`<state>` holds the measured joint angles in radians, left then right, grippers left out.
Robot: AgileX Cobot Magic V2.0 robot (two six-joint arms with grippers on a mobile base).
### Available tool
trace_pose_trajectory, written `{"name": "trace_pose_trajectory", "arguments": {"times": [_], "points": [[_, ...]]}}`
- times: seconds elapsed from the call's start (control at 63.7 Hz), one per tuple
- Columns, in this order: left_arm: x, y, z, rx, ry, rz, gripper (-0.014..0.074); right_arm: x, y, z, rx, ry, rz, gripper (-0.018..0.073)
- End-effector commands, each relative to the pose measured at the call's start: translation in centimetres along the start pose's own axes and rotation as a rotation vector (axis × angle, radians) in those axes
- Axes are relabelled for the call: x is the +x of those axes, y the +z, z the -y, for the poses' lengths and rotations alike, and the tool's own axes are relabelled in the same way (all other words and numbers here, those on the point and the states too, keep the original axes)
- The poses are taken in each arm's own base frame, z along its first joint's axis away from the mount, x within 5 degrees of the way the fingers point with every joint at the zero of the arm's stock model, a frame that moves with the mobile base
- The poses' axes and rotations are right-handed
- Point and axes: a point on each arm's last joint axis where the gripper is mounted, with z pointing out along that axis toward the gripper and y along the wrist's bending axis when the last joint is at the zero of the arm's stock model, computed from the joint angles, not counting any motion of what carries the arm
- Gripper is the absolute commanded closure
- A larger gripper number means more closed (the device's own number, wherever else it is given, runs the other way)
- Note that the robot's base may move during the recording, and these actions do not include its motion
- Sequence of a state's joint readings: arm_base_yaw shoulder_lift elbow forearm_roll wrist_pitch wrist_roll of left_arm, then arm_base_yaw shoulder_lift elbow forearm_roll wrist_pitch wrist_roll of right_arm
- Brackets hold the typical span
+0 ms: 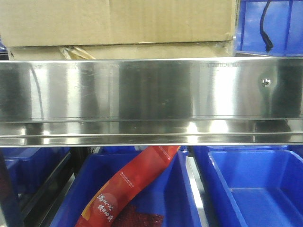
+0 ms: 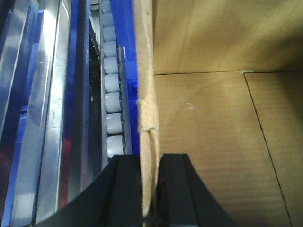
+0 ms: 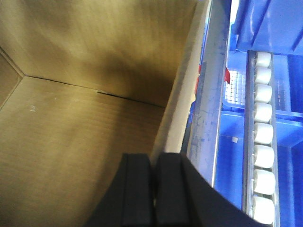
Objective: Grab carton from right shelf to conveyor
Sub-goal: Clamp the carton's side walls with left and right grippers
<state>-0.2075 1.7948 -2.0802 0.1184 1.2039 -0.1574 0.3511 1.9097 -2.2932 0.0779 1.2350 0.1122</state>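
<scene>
The carton (image 1: 118, 23), plain brown cardboard, sits on the shelf behind its shiny steel rail (image 1: 142, 94). In the left wrist view my left gripper (image 2: 150, 158) is shut on the carton's left wall (image 2: 146, 118), one black finger outside and one inside the open box (image 2: 213, 142). In the right wrist view my right gripper (image 3: 154, 158) is shut on the carton's right wall (image 3: 177, 113), its fingers almost touching, with the box interior (image 3: 71, 142) to the left. The conveyor is out of view.
White roller tracks (image 2: 112, 99) (image 3: 263, 132) run along both sides of the carton. A blue bin (image 1: 270, 26) with a black cable stands to the carton's right. Below the rail are blue bins (image 1: 255, 189), one holding a red packet (image 1: 128, 187).
</scene>
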Motion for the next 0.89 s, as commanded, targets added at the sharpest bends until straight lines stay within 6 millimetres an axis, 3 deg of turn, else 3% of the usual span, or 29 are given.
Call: {"name": "trace_pose_trajectory", "arguments": {"times": [0.0, 0.33, 0.487, 0.659, 0.879], "points": [[-0.1, -2.1, -0.3, 0.004, -0.015, 0.030, 0.0614, -0.6, -3.2, -0.1, 0.008, -0.015, 0.081, 0.0625], [0.7, -12.3, -0.6, 0.071, -0.027, 0.229, 0.0614, -0.3, -12.9, -0.8, -0.015, -0.028, 0.265, 0.0625], [1.7, -15.5, -0.2, 0.095, -0.020, 0.286, 0.0614, 1.0, -16.4, -0.9, -0.020, -0.030, 0.302, 0.0625], [3.6, -17.7, 0.4, 0.141, -0.018, 0.293, 0.0614, 4.0, -18.0, -0.6, -0.014, -0.030, 0.254, 0.0625], [6.7, -17.5, 1.1, 0.173, -0.011, 0.213, 0.0614, 6.5, -18.2, -0.4, -0.020, -0.022, 0.191, 0.0625]]}}
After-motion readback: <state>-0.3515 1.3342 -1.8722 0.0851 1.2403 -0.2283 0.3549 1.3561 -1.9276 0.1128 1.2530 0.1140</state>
